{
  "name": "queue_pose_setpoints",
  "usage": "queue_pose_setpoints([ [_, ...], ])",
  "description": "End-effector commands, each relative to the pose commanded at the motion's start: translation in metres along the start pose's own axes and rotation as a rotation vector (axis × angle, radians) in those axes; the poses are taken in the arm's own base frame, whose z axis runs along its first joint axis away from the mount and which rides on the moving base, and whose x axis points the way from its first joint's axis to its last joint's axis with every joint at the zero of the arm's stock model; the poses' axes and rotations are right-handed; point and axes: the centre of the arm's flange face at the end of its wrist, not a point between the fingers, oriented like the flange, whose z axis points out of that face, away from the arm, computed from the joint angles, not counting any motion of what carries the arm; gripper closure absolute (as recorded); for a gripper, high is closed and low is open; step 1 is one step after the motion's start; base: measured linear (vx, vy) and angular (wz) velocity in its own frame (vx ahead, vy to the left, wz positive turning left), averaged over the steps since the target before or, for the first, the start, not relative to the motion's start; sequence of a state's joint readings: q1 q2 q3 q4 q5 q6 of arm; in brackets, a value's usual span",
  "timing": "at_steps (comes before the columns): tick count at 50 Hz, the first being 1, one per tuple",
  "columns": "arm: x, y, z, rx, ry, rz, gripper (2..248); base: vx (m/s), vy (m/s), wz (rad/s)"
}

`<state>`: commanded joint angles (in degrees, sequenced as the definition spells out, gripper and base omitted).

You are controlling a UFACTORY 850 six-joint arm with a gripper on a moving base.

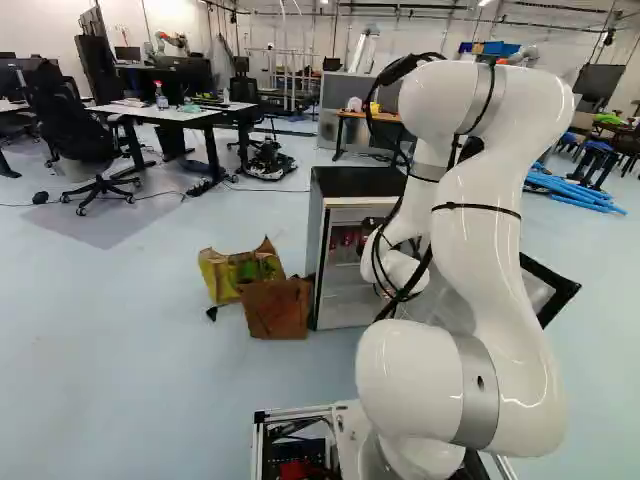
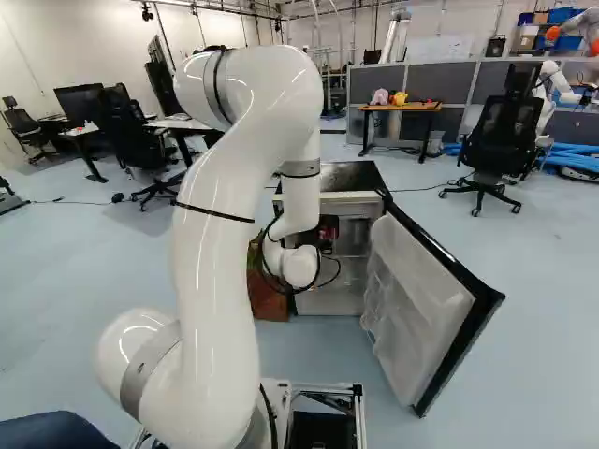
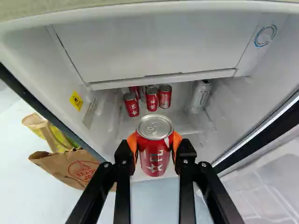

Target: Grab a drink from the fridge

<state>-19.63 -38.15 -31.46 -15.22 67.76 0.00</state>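
The arm (image 2: 225, 215) is reaching toward the small fridge (image 2: 346, 176), and its gripper (image 2: 328, 224) is working at the open front. In the wrist view the gripper (image 3: 155, 140) is clamping a red can (image 3: 154, 151), one orange pad pressing on each side (a snug hold, just below the lid). The red can is showing its silver lid to the camera, and its tab is lying closed over the top. Whether the can is hanging just inside the opening or just outside it, the pictures are not making clear.

Beyond it, more red cans (image 3: 152, 98) are standing close together inside the fridge, under the white inner compartment (image 3: 159, 46). A silver can (image 3: 201, 94) is standing apart from them, near the side wall on the door's side.

The fridge door (image 2: 426, 313) is standing wide open at the right of the right base view, its clear shelves facing inward. On the other side, a brown paper bag (image 1: 275, 308) is sitting beside the fridge, and a yellow and green bag (image 1: 222, 275) is slumping just behind it.
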Motion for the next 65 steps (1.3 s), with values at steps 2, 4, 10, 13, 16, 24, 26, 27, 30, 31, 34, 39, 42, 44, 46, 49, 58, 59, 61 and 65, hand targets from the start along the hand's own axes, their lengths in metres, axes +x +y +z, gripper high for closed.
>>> queue_pose_setpoints([
  [2,0.001,-0.001,-0.005,0.000,-0.001,0.000,155,0.000,0.000,0.000],
  [4,0.001,-0.003,-0.010,0.001,-0.001,0.000,155,0.000,0.000,0.000],
  [10,0.003,-0.007,-0.026,0.002,-0.002,-0.001,155,0.000,0.000,0.000],
  [13,0.004,-0.009,-0.034,0.002,-0.002,-0.001,155,0.000,0.000,0.000],
  [16,0.004,-0.011,-0.042,0.003,-0.002,-0.001,155,0.000,0.000,0.000],
  [24,0.006,-0.016,-0.062,0.002,0.001,-0.002,155,0.000,0.000,0.000],
  [26,0.007,-0.017,-0.067,0.002,0.002,-0.002,155,0.000,0.000,0.000],
  [27,0.007,-0.018,-0.069,0.002,0.003,-0.002,155,0.000,0.000,0.000],
  [30,0.008,-0.019,-0.075,0.002,0.006,-0.003,155,0.000,0.000,0.000],
  [31,0.008,-0.019,-0.077,0.001,0.007,-0.003,155,0.000,0.000,0.000],
  [34,0.010,-0.020,-0.081,0.001,0.012,-0.004,155,0.000,0.000,0.000],
  [39,0.014,-0.021,-0.085,-0.001,0.023,-0.007,155,0.000,0.000,0.000],
  [42,0.016,-0.021,-0.087,-0.001,0.030,-0.008,155,0.000,0.000,0.000],
  [44,0.018,-0.021,-0.089,-0.002,0.034,-0.010,155,0.000,0.000,0.000],
  [46,0.020,-0.021,-0.090,-0.002,0.039,-0.011,155,0.000,0.000,0.000],
  [49,0.022,-0.022,-0.092,-0.003,0.046,-0.013,155,0.000,0.000,0.000],
  [58,0.029,-0.022,-0.098,-0.005,0.068,-0.018,155,0.000,0.000,0.000],
  [59,0.030,-0.023,-0.099,-0.005,0.070,-0.019,155,0.000,0.000,0.000],
  [61,0.032,-0.023,-0.100,-0.006,0.075,-0.020,155,0.000,0.000,0.000],
  [65,0.035,-0.023,-0.103,-0.007,0.085,-0.022,155,0.000,0.000,0.000],
])
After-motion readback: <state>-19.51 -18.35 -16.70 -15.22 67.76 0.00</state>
